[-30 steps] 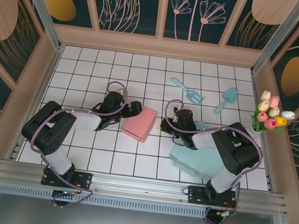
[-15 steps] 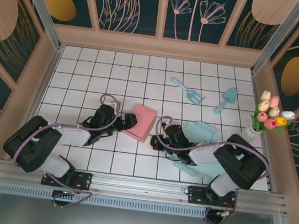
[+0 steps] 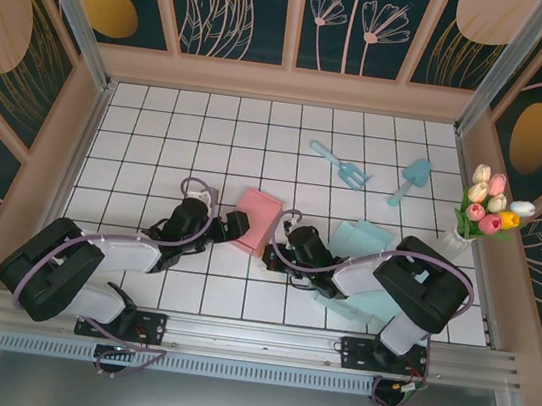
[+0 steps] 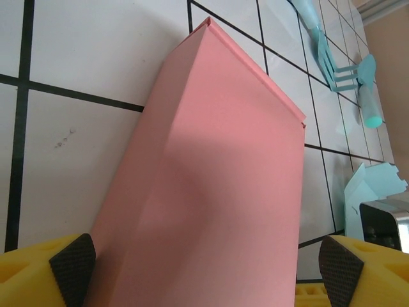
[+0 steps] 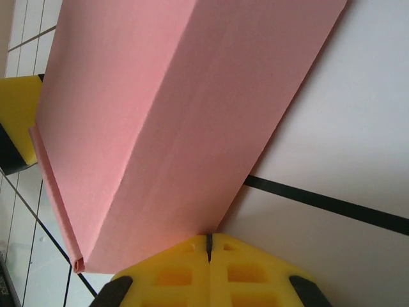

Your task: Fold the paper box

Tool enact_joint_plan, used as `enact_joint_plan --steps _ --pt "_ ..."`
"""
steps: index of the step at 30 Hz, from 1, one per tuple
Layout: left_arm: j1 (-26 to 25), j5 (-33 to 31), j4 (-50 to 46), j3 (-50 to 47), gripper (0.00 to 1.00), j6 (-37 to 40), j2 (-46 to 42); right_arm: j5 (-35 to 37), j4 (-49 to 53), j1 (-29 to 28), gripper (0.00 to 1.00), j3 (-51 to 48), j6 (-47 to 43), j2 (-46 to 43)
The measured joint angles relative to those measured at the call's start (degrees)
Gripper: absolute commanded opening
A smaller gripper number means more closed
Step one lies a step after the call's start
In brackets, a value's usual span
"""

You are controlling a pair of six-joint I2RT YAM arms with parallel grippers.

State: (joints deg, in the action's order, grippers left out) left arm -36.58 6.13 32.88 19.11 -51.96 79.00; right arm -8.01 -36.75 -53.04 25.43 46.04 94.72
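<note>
The pink paper box (image 3: 258, 218) lies near the middle of the white tiled table (image 3: 162, 117), its long side pointing away from the arms and angled a little to the right; both arms reach low over the tiles to its near end. The left gripper (image 3: 234, 225) sits at the box's near left side with its jaws spread wide; in the left wrist view the yellow fingers with dark pads (image 4: 71, 261) stand either side of the box's flat pink face, the left pad right at the box's edge, the right pad a little apart from it; whether the left pad presses the box I cannot tell. The right gripper (image 3: 271, 255) is at the box's near right corner with its jaws pressed together and nothing between them; in the right wrist view its yellow tips lie right against the foot of the box's side wall, where that wall meets the table. A pale teal paper piece (image 3: 362, 241) lies just to the right, partly under the right arm; farther back a teal toy fork (image 3: 340, 165) and a teal toy shovel (image 3: 410, 180) lie well apart from the box; a bunch of tulips (image 3: 487, 208) stands at the table's right edge.
</note>
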Motion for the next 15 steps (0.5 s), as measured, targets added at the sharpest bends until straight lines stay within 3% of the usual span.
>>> enact_joint_plan --steps 8,15 --pt "-2.91 -2.78 5.75 -2.8 0.92 -4.15 0.52 0.11 -0.81 -0.22 0.0 0.33 1.22 0.61" --pt "-6.23 -11.19 8.46 -3.32 0.92 -7.74 1.75 2.58 2.29 -1.99 0.0 3.74 1.9 2.12"
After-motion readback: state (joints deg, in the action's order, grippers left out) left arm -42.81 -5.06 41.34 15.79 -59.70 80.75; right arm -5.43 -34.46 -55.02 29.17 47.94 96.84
